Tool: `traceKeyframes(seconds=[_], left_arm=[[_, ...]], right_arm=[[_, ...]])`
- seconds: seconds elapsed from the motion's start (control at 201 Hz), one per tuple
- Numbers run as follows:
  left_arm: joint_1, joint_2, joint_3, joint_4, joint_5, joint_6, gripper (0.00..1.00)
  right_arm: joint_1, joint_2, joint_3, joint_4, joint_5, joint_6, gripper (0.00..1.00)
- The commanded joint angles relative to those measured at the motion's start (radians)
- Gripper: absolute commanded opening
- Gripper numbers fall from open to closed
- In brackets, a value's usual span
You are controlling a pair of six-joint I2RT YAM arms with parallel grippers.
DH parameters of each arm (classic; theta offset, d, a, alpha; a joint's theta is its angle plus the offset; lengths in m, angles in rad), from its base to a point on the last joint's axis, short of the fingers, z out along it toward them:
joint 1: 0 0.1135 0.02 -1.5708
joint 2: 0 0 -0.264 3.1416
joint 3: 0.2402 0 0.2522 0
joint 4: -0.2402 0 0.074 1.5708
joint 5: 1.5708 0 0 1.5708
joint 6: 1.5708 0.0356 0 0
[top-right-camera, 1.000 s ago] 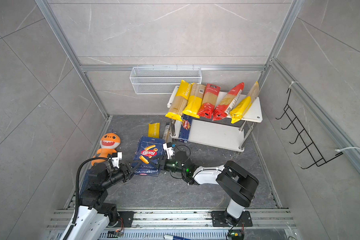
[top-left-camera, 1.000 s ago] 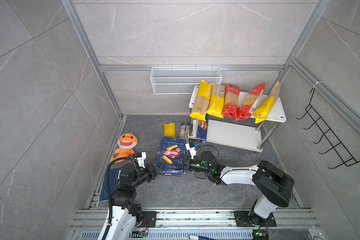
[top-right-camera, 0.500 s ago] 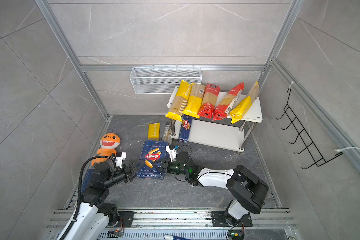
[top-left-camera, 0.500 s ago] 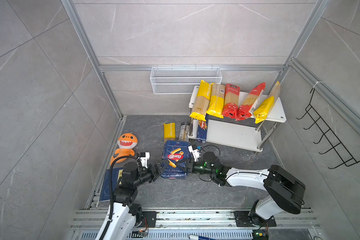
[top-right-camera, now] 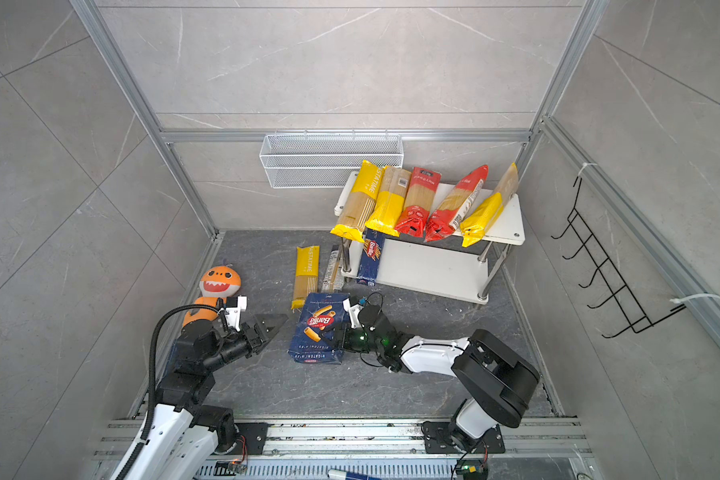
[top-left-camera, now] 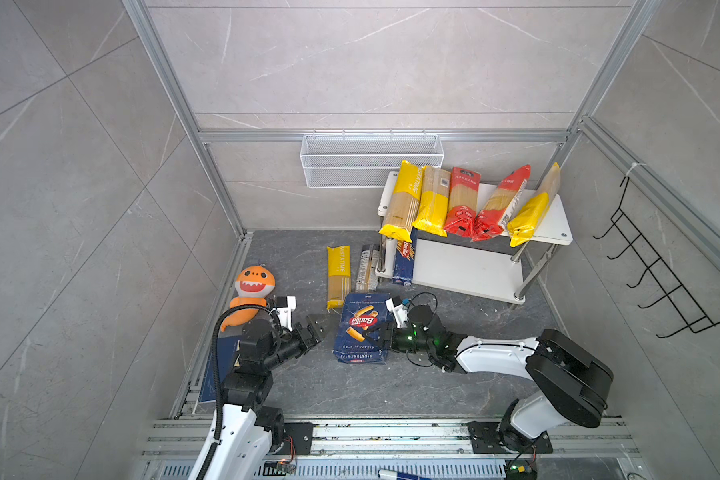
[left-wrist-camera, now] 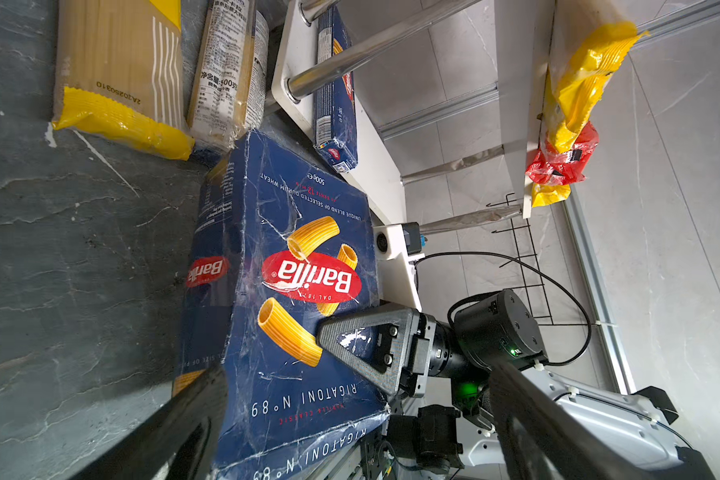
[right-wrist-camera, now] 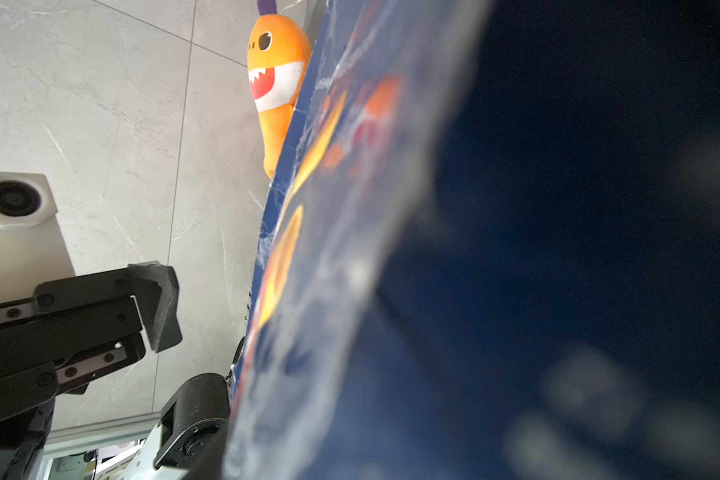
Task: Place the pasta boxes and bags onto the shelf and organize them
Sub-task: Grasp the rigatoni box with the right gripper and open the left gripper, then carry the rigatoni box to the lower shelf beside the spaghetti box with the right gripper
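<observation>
Grey marbled wall tiles [top-left-camera: 371, 62] in aluminium framing [top-left-camera: 383, 136] enclose a dark stone floor [top-left-camera: 371, 390].

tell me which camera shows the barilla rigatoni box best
The left wrist view: the rigatoni box sits close and sharp, label readable. Both top views show it whole but small, held by the right hand. The right wrist view shows only a blurred face.

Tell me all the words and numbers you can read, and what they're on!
"Barilla": wide blue box.
"RIGATONI N°89": same box.
"500g": same box.
"Barilla": narrow blue box on the shelf's lower board.
"PASTATIME": yellow bag on the floor.
"2A20250310": same bag.
"500": clear bag beside it; other print too small.
Labels on the red bags: too small to read.
</observation>
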Motion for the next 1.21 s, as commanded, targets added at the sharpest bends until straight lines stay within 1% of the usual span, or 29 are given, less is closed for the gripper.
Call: traceKeyframes(seconds=[0.0,0.159,0.264,0.373,0.518,0.687,0.861,1.08,1.205], left_arm=[[0.003,0.016,0.045,0.006,-0.005,0.047,1.0],[0.003,0.023,0.059,-0.005,-0.007,0.057,1.0],[0.003,0.025,0.067,-0.02,-0.01,0.071,1.0],[0.003,0.037,0.076,-0.023,-0.012,0.078,1.0],[0.003,0.068,0.087,-0.008,-0.004,0.083,1.0],[0.003,0.122,0.123,0.005,0.012,0.097,1.0],[0.003,0.174,0.161,0.015,0.021,0.113,1.0],[0.003,0.257,0.213,0.044,0.033,0.124,1.0],[0.003,0.304,0.252,0.05,0.036,0.134,1.0]], right_arm=[[-0.032,-0.105,-0.003,0.133,-0.014,-0.043,0.38],[-0.072,-0.199,-0.032,0.057,-0.018,-0.075,0.37],[-0.122,-0.282,-0.05,-0.039,-0.026,-0.113,0.37],[-0.195,-0.364,-0.06,-0.125,-0.062,-0.141,0.37],[-0.296,-0.457,-0.053,-0.263,-0.082,-0.193,0.37],[-0.436,-0.52,-0.054,-0.348,-0.124,-0.229,0.37],[-0.589,-0.515,-0.04,-0.371,-0.19,-0.251,0.37],[-0.735,-0.399,0.028,-0.358,-0.268,-0.28,0.38],[-0.785,-0.332,0.094,-0.38,-0.285,-0.317,0.38]])
